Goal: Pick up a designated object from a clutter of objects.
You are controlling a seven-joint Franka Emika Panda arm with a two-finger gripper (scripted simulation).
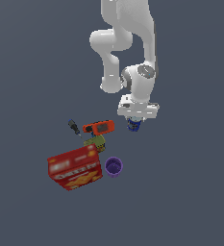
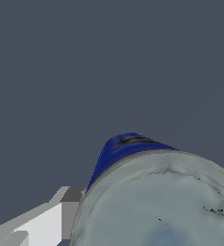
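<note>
The designated object, a small blue can [image 1: 134, 125] with a silver-grey top, sits directly under my gripper [image 1: 135, 124] in the exterior view, apart from the clutter of objects. Its grey top [image 2: 161, 206] and blue side fill much of the wrist view. One white finger [image 2: 60, 216] lies right against its rim. The other finger is hidden behind the can, so the jaws' state does not show. I cannot tell whether the can rests on the floor or is lifted.
Towards the exterior view's left lie an orange-red tool [image 1: 99, 127], a dark-handled screwdriver [image 1: 74, 127], an olive-green can [image 1: 96, 142], a red cracker box [image 1: 75, 167] and a purple cup [image 1: 113, 166]. The floor is plain dark grey.
</note>
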